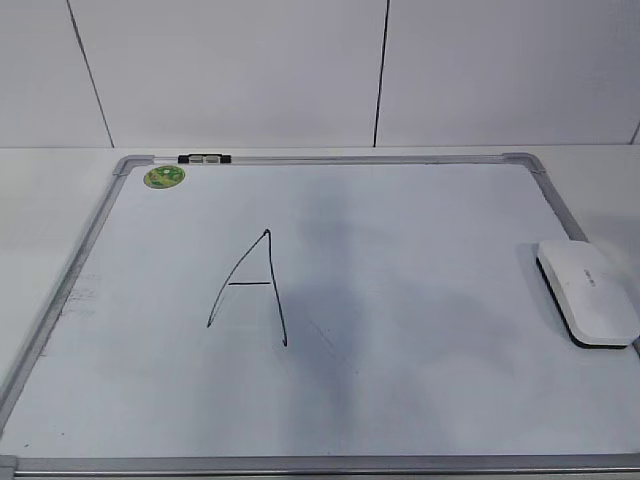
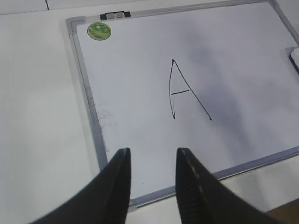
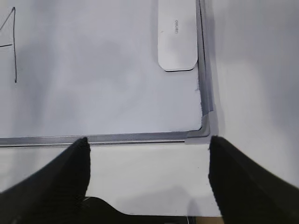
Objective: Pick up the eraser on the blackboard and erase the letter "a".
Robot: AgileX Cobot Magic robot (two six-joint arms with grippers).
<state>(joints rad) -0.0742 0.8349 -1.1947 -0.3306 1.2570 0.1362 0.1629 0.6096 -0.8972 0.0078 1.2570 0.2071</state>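
The blackboard (image 1: 350, 157) is a white board with a silver-grey frame, lying flat on the table; it also shows in the left wrist view (image 2: 84, 79) and the right wrist view (image 3: 117, 138). The white eraser (image 1: 587, 292) lies on its right edge, also seen in the right wrist view (image 3: 176, 35). No lowercase letter "a" shows; only a capital A (image 1: 255, 290) is on the board. My left gripper (image 2: 153, 158) is open and empty over the board's near left corner. My right gripper (image 3: 147, 149) is wide open and empty, short of the near right corner. Neither gripper shows in the exterior view.
A round green magnet (image 1: 164, 177) sits in the board's far left corner, next to a black-and-silver clip (image 1: 204, 158) on the top frame. White table surrounds the board. A white wall stands behind it.
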